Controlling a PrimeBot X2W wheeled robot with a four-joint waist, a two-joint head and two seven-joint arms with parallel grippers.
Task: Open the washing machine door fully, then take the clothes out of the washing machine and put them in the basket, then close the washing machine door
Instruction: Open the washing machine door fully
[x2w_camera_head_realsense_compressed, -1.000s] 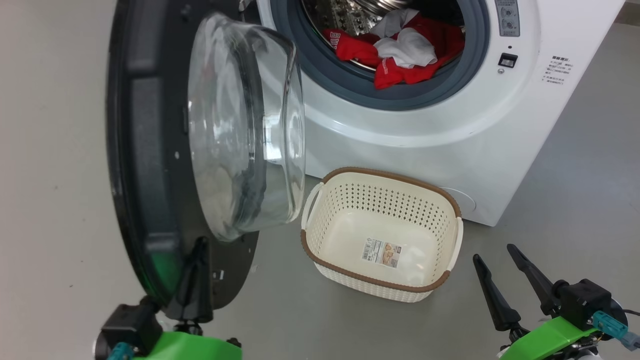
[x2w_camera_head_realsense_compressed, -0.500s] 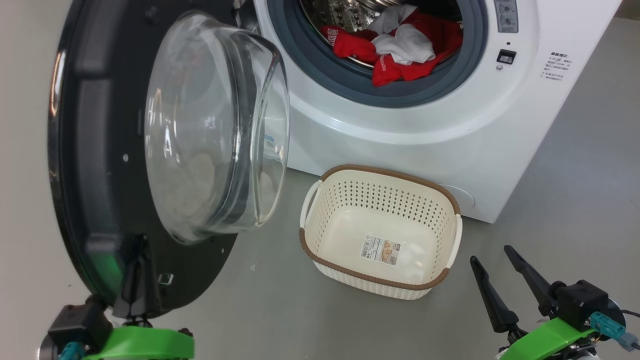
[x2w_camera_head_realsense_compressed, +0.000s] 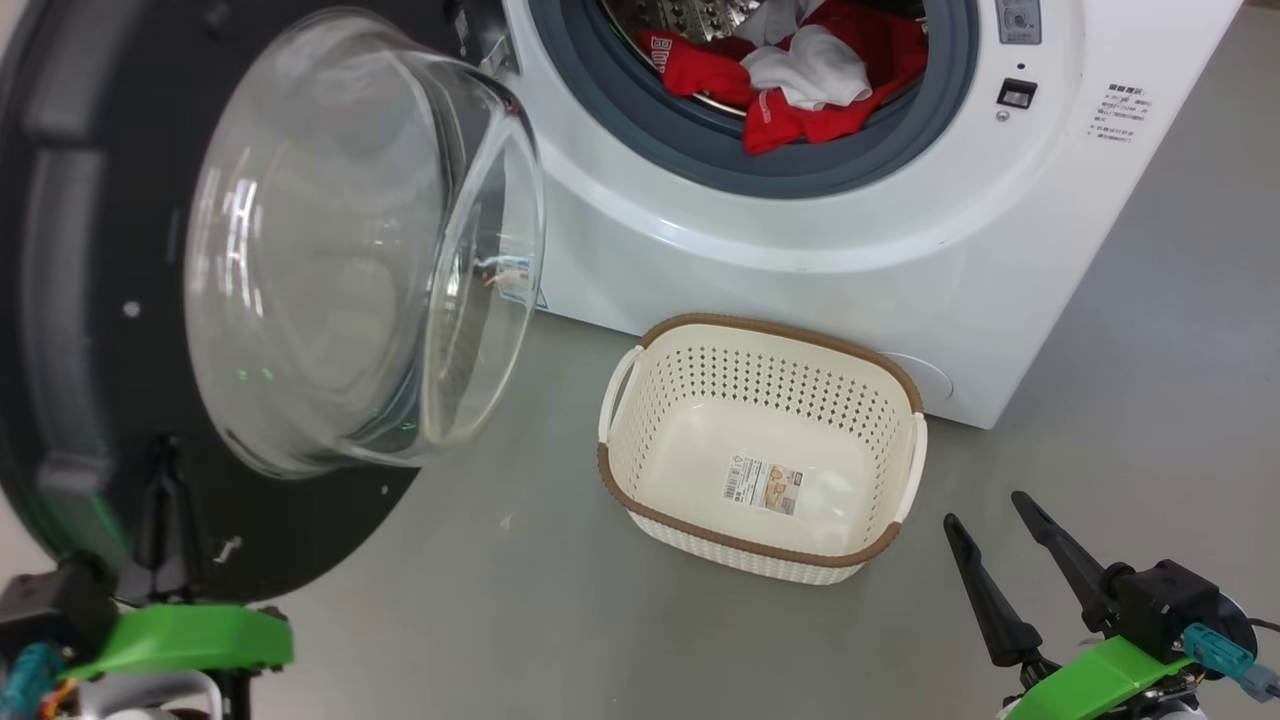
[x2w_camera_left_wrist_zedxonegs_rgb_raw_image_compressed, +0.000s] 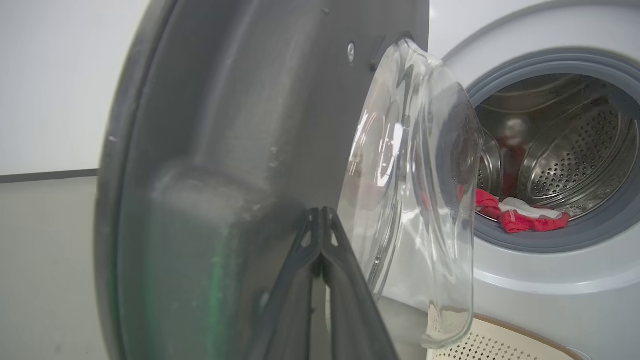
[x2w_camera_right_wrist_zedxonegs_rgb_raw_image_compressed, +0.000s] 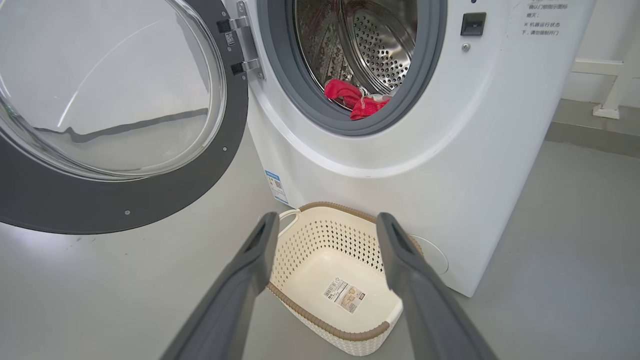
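In the head view, you see your left gripper at the lower left with its two fingers pressed together, their tips against the lower black part of the door. The door stands swung wide, and its glass bowl rises above and to the right of those fingers. Your right gripper sits low on the right, fingers spread apart over the floor. The basket stands upright just left of that gripper and slightly ahead, a sticker on its bottom, close before the washer. The clothes lie in the mouth of the drum, well ahead of both grippers. In the left wrist view, the closed fingers meet in one point over the door's dark inner face; whether they touch it you cannot tell. The bowl bulges just right of the tips, and farther right the clothes rest low in the drum. In the right wrist view, the spread fingers frame the basket straight ahead; the clothes lie in the drum above and beyond it, and the door hangs on its hinges to the fingers' left.
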